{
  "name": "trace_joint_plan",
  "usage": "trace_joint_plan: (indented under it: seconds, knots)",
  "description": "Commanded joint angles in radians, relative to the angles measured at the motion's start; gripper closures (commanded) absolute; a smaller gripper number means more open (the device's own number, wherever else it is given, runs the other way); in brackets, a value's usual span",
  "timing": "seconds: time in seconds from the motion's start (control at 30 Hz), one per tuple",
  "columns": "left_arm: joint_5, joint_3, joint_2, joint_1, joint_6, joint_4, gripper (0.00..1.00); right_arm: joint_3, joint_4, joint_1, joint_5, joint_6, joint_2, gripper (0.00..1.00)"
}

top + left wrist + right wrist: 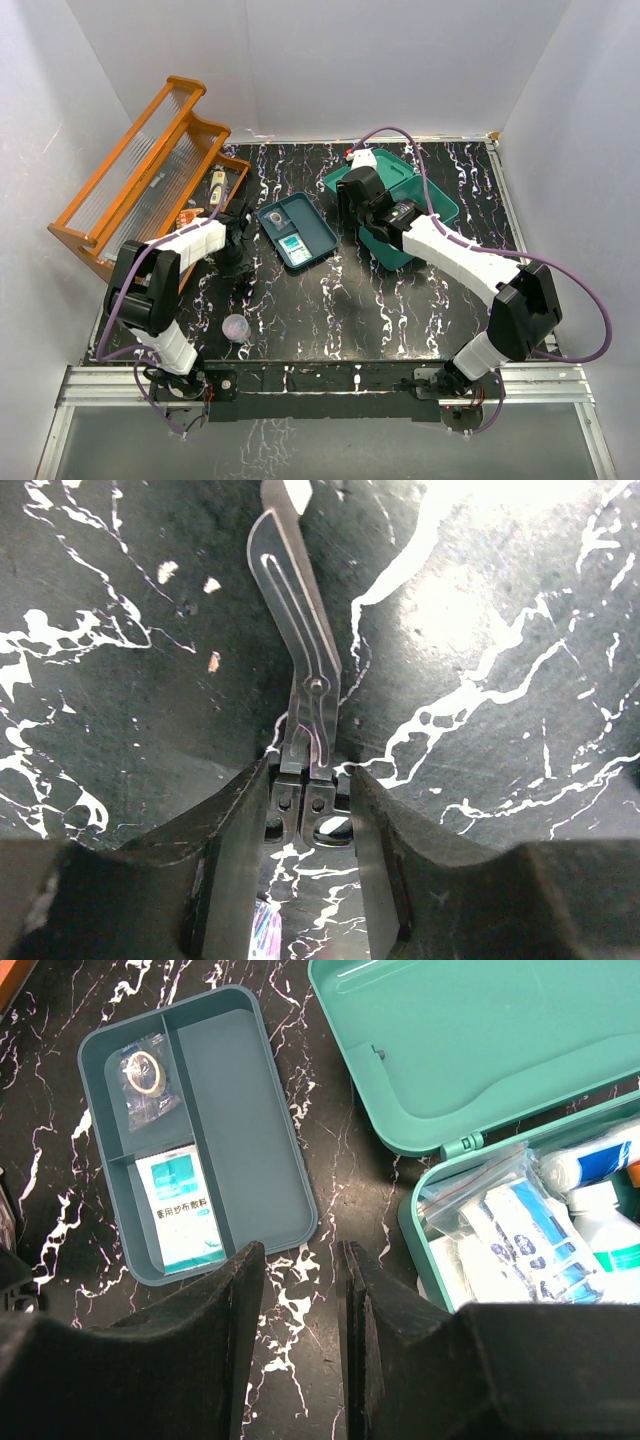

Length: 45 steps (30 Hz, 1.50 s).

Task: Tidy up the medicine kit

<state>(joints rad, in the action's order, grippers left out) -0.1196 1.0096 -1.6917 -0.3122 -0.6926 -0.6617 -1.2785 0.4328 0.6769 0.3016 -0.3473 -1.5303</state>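
Judged roughly midway: much packed, several pieces loose.

Across the far left of the black white-veined marble tabletop [330,300]: tilted orange wooden rack with clear ribbed panels [140,175], with small unidentifiable items [217,183] on its lower edge.

At far right: teal-green plastic medicine kit box [480,1040], lid thrown open. Packed inside: clear zip bag of white-and-blue packets [510,1225], white bandage roll [565,1170], white bottle with teal label [615,1235].

Between rack and box, apart from both: matching flat teal insert tray [240,1120], not yet seated in the box. Long compartment bare; upper small one holding a clear sachet with a ring inside [147,1075]; lower one holding a white-and-teal printed packet [180,1210].

Just left of the tray: left gripper [310,780] down at the tabletop, open around the handles of angled metal bandage scissors [300,630].

Above the gap between tray and box: right gripper [300,1255], fingers slightly apart, nothing between.

Near front left: small clear round capsule [235,327], loose.

Probably left: stow scissors and strays, seat tray, close lid.
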Motion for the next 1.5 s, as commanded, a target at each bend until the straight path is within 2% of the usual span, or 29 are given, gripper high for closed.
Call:
trace_joint_plan:
  seconds: [0.0,0.27,0.43,0.7,0.9,1.13,1.3,1.47]
  knots:
    - [-0.048,-0.058,0.039,-0.044,-0.006,0.023,0.63,-0.007,-0.058,0.000,0.019,0.000,0.041,0.67]
    - [-0.116,-0.152,0.107,-0.084,-0.038,0.090,0.68,-0.008,-0.058,0.000,0.022,0.001,0.043,0.67]
    - [-0.144,-0.187,0.131,-0.097,-0.067,0.116,0.82,-0.011,-0.058,0.000,0.021,0.001,0.043,0.67]
    - [-0.177,-0.190,0.215,-0.100,-0.077,0.146,0.84,-0.008,-0.057,0.000,0.029,-0.001,0.048,0.67]
    - [-0.140,-0.140,0.274,-0.102,-0.076,0.185,0.84,-0.002,-0.057,0.000,0.050,-0.003,0.058,0.67]
    - [-0.082,-0.041,0.249,-0.113,-0.104,0.232,0.83,0.003,-0.052,0.000,0.101,-0.009,0.076,0.68]
    - [-0.033,0.051,0.184,-0.136,-0.152,0.316,0.83,0.009,-0.046,0.000,0.155,-0.017,0.090,0.68]
    - [-0.032,0.184,0.048,-0.182,-0.197,0.370,0.83,0.014,-0.039,-0.001,0.212,-0.023,0.107,0.68]
